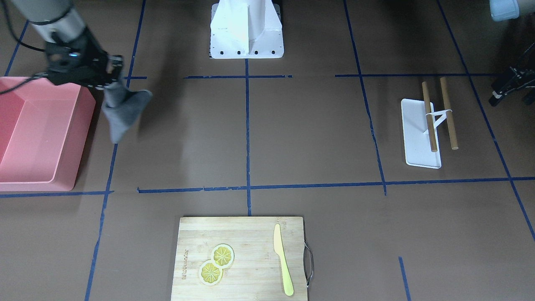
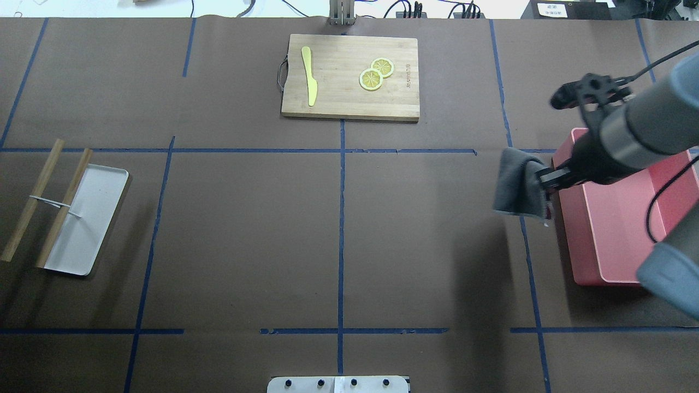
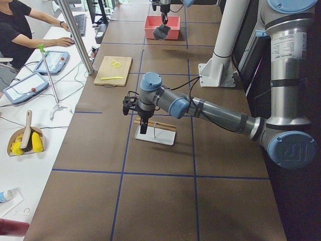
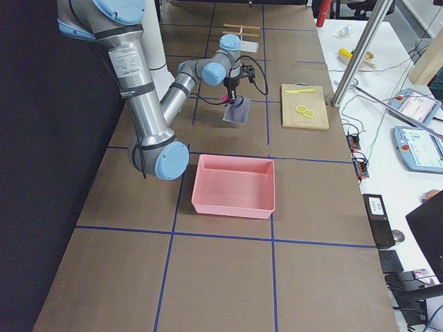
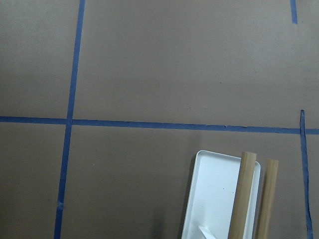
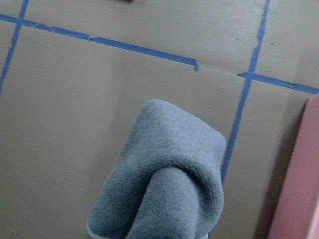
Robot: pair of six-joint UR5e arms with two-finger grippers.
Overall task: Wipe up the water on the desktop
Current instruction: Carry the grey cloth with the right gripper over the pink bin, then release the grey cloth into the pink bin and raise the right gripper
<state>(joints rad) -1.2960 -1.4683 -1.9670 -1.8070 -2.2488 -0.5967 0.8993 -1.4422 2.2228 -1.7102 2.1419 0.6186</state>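
The desktop (image 2: pixel 246 240) is a matte brown surface with a grid of blue tape lines; I see no water on it. My right gripper (image 2: pixel 546 179) is shut on a grey cloth (image 2: pixel 516 183). It holds the cloth hanging above the desktop, just beside the pink bin (image 2: pixel 568 218). The cloth also fills the right wrist view (image 6: pixel 164 184) and shows in the front view (image 1: pixel 123 110). My left gripper (image 1: pixel 501 94) hovers near the white tray (image 1: pixel 420 133) at the view's edge. It is open.
A bamboo cutting board (image 2: pixel 349 76) with lemon slices and a yellow knife lies at the far edge. Two wooden sticks (image 2: pixel 65 202) are held lengthwise above the white tray. The robot base (image 1: pixel 246 29) stands at the near middle. An operator (image 3: pixel 20 30) sits beyond the table.
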